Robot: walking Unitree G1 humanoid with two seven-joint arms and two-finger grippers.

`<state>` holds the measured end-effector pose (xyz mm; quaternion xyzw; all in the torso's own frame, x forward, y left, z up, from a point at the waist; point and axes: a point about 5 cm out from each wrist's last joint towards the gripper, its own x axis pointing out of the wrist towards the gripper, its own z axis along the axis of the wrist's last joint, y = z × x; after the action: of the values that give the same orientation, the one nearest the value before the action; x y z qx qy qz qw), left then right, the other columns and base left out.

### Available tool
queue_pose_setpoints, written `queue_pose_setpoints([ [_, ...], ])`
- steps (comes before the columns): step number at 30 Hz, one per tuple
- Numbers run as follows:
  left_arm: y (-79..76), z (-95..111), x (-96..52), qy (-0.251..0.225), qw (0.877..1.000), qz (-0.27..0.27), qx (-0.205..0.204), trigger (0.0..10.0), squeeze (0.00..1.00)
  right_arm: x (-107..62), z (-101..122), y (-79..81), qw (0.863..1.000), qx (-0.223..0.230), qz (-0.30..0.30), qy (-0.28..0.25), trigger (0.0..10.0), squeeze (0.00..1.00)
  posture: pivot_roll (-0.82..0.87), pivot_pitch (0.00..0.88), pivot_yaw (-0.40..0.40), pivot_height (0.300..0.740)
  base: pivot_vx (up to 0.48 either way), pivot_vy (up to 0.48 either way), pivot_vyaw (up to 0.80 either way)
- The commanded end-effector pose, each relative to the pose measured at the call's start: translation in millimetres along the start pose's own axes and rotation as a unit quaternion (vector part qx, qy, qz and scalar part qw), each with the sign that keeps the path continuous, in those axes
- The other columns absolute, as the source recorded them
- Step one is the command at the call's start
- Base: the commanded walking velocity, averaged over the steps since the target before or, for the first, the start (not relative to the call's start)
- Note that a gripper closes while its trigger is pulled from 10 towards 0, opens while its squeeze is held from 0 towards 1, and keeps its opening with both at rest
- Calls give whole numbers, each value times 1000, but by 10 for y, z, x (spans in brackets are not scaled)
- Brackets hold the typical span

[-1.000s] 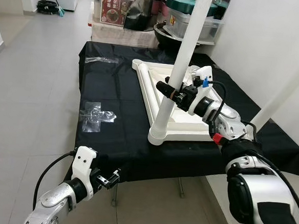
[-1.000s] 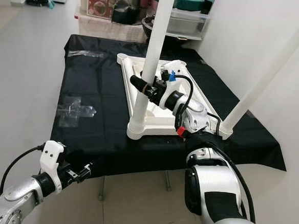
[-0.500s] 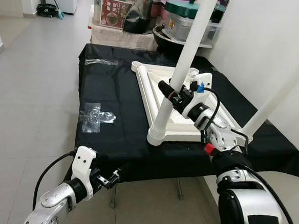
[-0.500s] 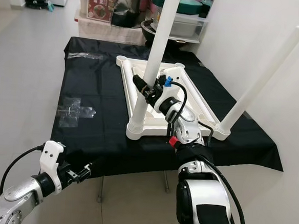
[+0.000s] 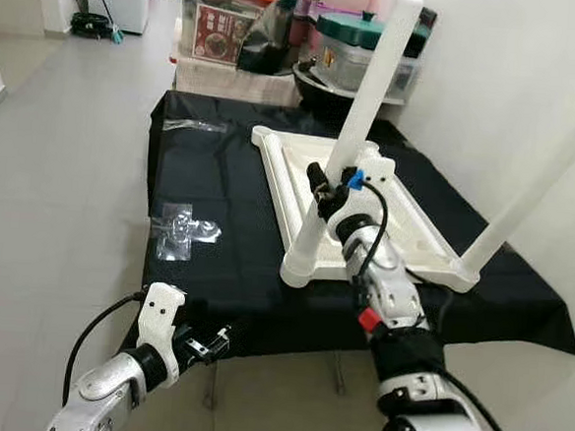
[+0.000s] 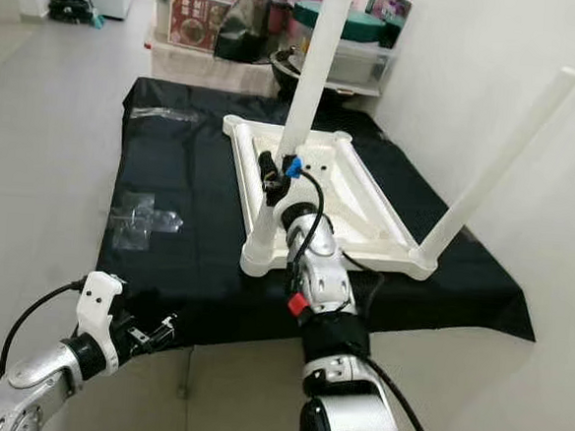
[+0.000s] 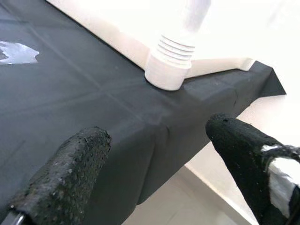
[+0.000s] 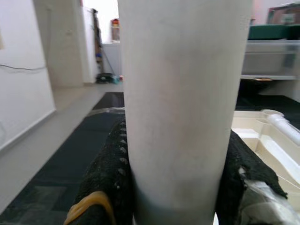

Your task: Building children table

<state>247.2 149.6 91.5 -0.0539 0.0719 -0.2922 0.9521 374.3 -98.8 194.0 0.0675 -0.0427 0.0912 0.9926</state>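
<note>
Tabletop point(image 5: 406, 219) upside down on black counter point(image 5: 215, 260), two legs fitted. Right gripper point(image 6: 269, 174) clamped on near-left leg point(image 5: 357, 132); left gripper point(image 5: 209, 343) apart, idle below. Far corners probably still need legs.

Floor point(image 5: 66, 141): pale grey tiles, softly lit.
Wall point(image 5: 504, 83): plain white, on the right.
Far end: storage boxes point(image 5: 227, 24), pots point(image 5: 354, 38), stacked.
</note>
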Motion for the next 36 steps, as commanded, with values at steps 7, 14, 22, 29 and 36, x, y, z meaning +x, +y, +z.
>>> queue_pose_setpoints([
  [7, -49, 7, 33, -7, 1000, -4, -3, 10000, 0, -176, -490, -99, 986, 12, -111, 124, 0, 0, 46, 0, -174, 740, 0, 0, 0],
  [14, -55, 0, 37, -7, 1000, -2, -4, 10000, 0, -206, -494, -71, 976, 6, -167, 142, 0, 0, 49, 0, -178, 740, 0, 0, 0],
  [22, -58, -9, 39, -6, 1000, 0, -4, 10000, 0, -194, -440, 2, 972, -2, -183, 148, 0, 0, 46, 0, -179, 740, 0, 0, 0],
  [29, -60, -9, 46, -6, 1000, -1, -4, 10000, 0, -193, -373, 27, 974, -3, -174, 145, 10000, 0, 43, 0, -175, 740, 0, 0, 0],
  [36, -49, -7, 59, -6, 1000, -2, -2, 10000, 0, -179, -261, 43, 980, -9, -158, 122, 10000, 0, 42, 0, -174, 740, 0, 0, 0],
])
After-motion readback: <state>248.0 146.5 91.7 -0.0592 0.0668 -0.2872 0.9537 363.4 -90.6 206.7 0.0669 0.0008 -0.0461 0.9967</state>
